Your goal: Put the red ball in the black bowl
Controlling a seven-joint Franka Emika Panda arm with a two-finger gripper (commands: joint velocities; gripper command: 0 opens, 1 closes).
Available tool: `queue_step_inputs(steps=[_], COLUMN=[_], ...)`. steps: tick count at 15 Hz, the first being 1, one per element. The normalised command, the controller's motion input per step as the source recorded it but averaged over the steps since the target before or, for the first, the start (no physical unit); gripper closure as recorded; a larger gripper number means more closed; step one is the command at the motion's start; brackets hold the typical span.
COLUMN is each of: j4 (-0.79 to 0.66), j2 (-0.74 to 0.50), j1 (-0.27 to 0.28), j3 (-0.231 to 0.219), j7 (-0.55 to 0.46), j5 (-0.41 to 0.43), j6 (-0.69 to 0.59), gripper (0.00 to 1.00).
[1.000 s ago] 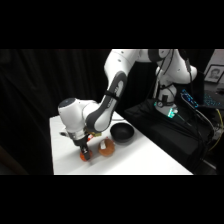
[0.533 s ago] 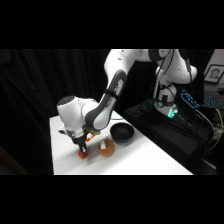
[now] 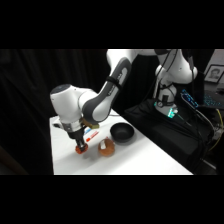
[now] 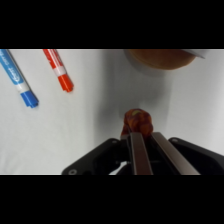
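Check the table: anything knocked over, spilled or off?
Nothing stands out. The hand is holding the red ball above the table; the black bowl sits upright and apart, and the blue marker and red marker lie flat.

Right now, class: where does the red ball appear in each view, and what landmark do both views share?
Side view: red ball at lower left, under the gripper.
Wrist view: low centre, at the fingertips.
Shared landmark: the orange-brown object near it.
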Motion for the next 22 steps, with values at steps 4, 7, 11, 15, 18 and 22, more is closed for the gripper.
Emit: queue_step_inputs(steps=[4, 7, 11, 15, 18, 22], j4=[-0.34, -0.51, -0.65, -0.71, -0.69, -0.65], j2=[-0.44, -0.51, -0.58, -0.60, -0.55, -0.48], j1=[0.028, -0.004, -0.015, -0.010, -0.030, -0.043], j3=[-0.037, -0.016, 0.002, 0.020, 0.008, -0.008], j7=[0.04, 0.02, 0.01, 0.02, 0.05, 0.08], j5=[-0.079, -0.056, -0.039, -0.023, -0.009, -0.007], j6=[-0.16, -0.03, 0.08, 0.18, 0.26, 0.36], gripper=[0.95, 0.96, 0.96, 0.96, 0.96, 0.96])
